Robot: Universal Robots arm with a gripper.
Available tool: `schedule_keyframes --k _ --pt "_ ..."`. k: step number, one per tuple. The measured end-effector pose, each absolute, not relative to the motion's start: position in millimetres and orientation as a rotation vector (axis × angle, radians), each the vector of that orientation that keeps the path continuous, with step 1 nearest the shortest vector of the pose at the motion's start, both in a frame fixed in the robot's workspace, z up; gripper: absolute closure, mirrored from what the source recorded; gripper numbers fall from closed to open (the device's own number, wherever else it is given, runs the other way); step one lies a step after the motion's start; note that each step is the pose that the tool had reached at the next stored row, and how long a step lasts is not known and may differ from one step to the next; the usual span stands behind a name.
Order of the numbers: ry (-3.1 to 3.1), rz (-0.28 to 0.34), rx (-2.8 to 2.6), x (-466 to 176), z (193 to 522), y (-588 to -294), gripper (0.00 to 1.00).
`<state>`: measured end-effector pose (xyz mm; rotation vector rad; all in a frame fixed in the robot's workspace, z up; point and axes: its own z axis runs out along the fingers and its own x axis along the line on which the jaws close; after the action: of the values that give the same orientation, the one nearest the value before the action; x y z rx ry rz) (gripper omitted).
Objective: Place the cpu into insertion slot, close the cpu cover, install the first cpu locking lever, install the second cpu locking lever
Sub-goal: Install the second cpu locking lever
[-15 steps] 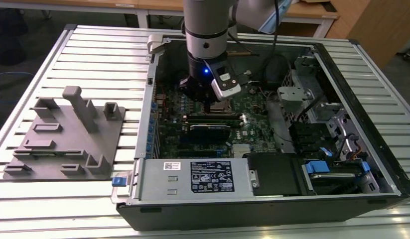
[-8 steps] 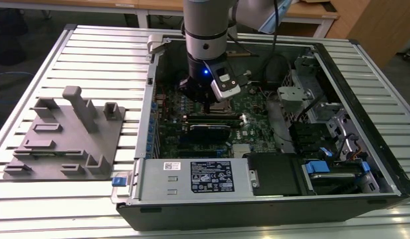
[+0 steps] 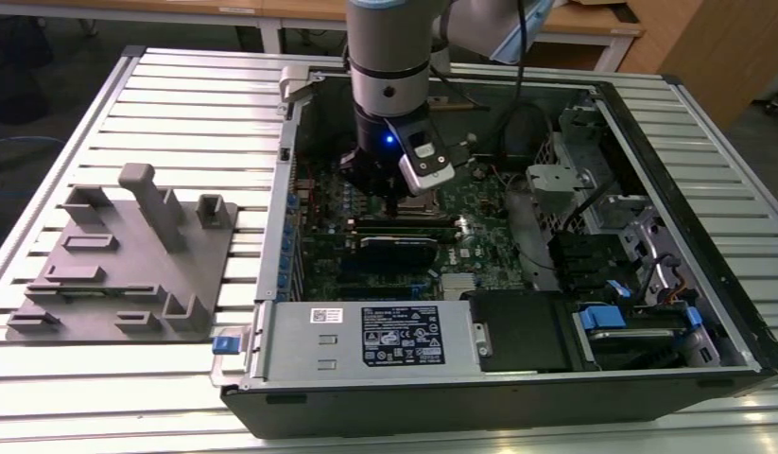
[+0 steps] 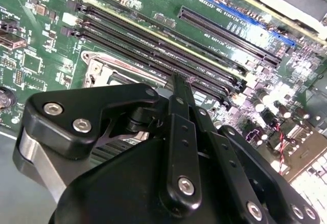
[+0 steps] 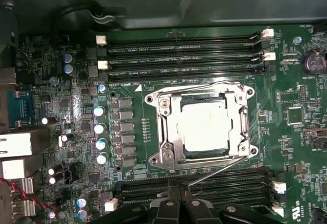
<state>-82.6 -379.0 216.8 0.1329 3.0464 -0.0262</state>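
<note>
In the exterior view we see the arm reaching down into an open computer case [image 3: 691, 312] that lies on a slatted desk [image 3: 174, 85], with the gripper [image 3: 386, 189] low over the green motherboard [image 3: 471, 222] near the middle of the case. On the exterior view's left, close beside the case, a grey fixture block [image 3: 124, 255] with upright pegs sits on the desk, and a grey labelled power-supply box [image 3: 363, 338] fills the near edge of the case. In the first wrist view we look straight down on the insertion slot [image 5: 161, 147], a square socket with a silver rim lying between two banks of long black memory slots [image 5: 184, 55]. The cpu [image 5: 204, 124] sits inside it, its pale metal face showing through the cut-out middle of the cpu cover [image 5: 239, 119], which lies flat over the socket. One thin locking lever [image 5: 219, 169] runs slantwise from the socket's corner out over the nearer memory slots, its end close to the black fingers [image 5: 171, 203] at the frame's edge. In the second wrist view the gripper [image 4: 179, 88] is seen from behind, its fingers [image 4: 179, 127] drawn together to a narrow tip just above the memory slots beside the socket's rim; that tip is not pinching the lever, but we cannot tell whether it touches it.
</note>
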Motion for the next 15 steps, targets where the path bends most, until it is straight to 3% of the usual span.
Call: schedule_keyframes --k 15 --pt "3.047 -0.017 0.133 -86.3 210.8 -380.2 0.89"
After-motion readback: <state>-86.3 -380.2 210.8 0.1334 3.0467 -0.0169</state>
